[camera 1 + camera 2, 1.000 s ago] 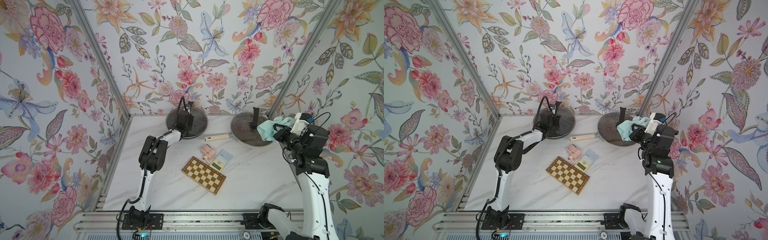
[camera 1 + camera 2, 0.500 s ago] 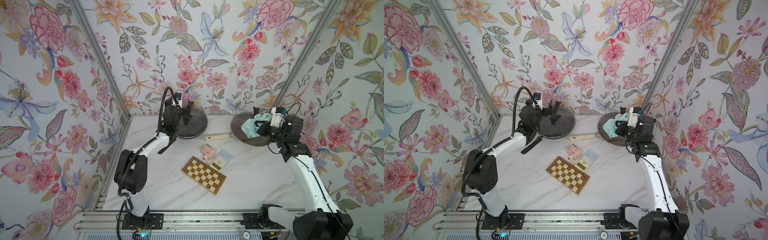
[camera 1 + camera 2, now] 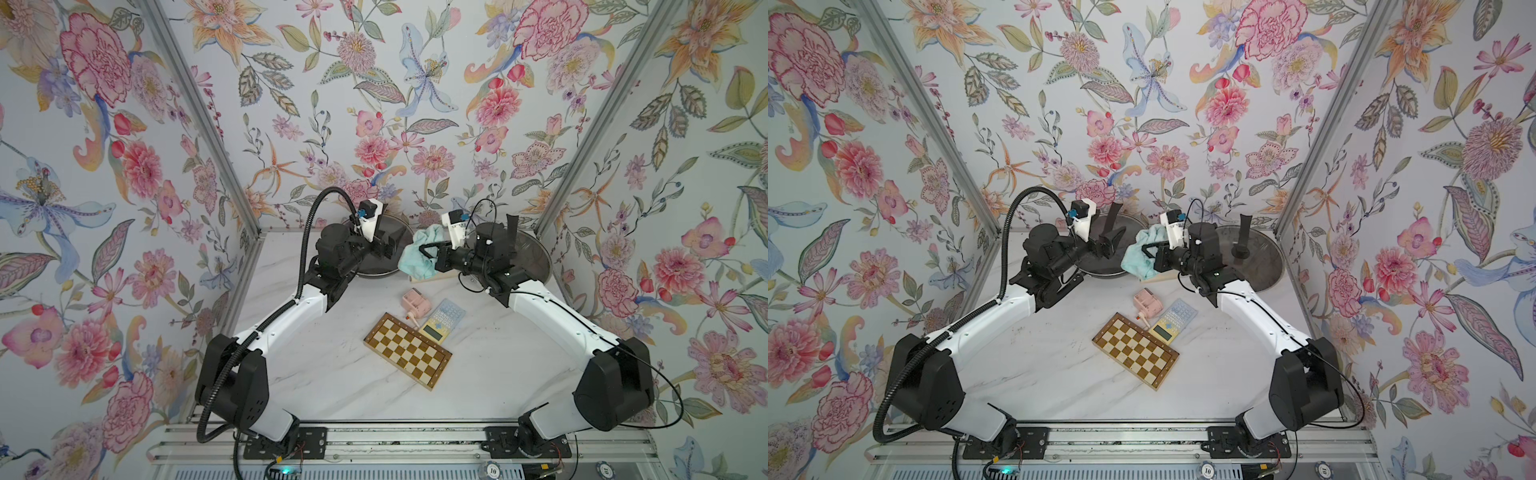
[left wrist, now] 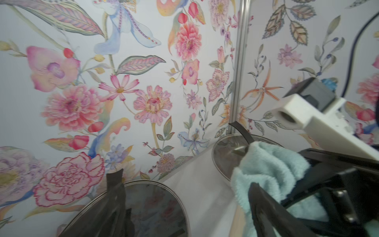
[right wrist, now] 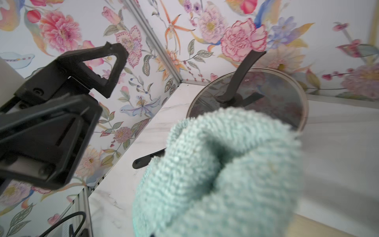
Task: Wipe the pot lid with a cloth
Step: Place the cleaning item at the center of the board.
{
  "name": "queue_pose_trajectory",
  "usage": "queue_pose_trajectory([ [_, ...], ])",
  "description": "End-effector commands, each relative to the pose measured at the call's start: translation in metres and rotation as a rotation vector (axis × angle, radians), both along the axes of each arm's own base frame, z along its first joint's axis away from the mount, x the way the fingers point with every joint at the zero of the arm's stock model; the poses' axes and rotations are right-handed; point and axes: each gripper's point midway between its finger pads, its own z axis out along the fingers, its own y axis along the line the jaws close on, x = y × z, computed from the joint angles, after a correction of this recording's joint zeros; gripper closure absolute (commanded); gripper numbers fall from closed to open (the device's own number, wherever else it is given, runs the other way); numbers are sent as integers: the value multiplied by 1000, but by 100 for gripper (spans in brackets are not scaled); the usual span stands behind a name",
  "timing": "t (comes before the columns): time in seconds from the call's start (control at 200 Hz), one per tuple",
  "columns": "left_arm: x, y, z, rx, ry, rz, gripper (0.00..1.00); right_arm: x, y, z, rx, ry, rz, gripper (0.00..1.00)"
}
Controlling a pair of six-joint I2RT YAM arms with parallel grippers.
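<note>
Worktop [image 3: 332, 374] with a white marble look fills the lower middle of both top views. Nearest on it, just below centre, a checkered wooden board [image 3: 407, 351] lies askew. A calculator [image 3: 442, 320] meets the board's upper right edge. A small pink object [image 3: 415, 301] sits just above the board, beside the calculator. Higher up, a pale wooden bar [image 3: 444, 277] lies flat, mostly hidden under the right arm.

Above it, at centre frame, the right tool [image 3: 430, 254] is clamped on the cloth [image 3: 415, 259], a bunched mint-green wad between the two lids. Facing it from the left of the frame, the left tool [image 3: 390, 247] has its jaws apart, just beside the cloth and over the left-hand pot lid [image 3: 374, 271]. The right-hand pot lid [image 3: 534, 257] lies behind the right wrist.

Both lids are dark glass with a metal rim and an upright black handle, and they rest at the far edge close to the flowered wall [image 3: 415, 104]. Whether the cloth touches either lid cannot be told.
</note>
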Motion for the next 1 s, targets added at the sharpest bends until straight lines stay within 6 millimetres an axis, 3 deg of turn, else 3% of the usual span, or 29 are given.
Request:
queue_pose_trajectory([
  [0.0,-17,-17,-7,-59,86,-148,14,-10,25,35,94,-75,117,88],
  [0.185,-20,-15,-12,-73,108,-151,21,-20,45,27,74,-75,185,81],
  [0.345,-24,-23,-29,-84,196,-206,49,-23,50,20,6,-122,175,75],
  [0.46,-27,-21,-40,-74,252,-200,68,-21,47,19,-74,-201,125,64],
  [0.555,-28,-12,-48,-47,271,-161,77,-19,43,18,-116,-234,94,57],
  [0.615,-27,-6,-56,-15,290,-131,81,-20,39,21,-132,-249,84,44],
  [0.756,-20,20,-83,94,345,0,85,-23,21,25,-165,-259,36,24],
  [0.901,-21,43,-129,218,443,112,87,-33,-13,37,-184,-277,-64,1],
  [0.996,-22,55,-151,261,509,175,84,-39,-33,46,-193,-287,-125,1],
])
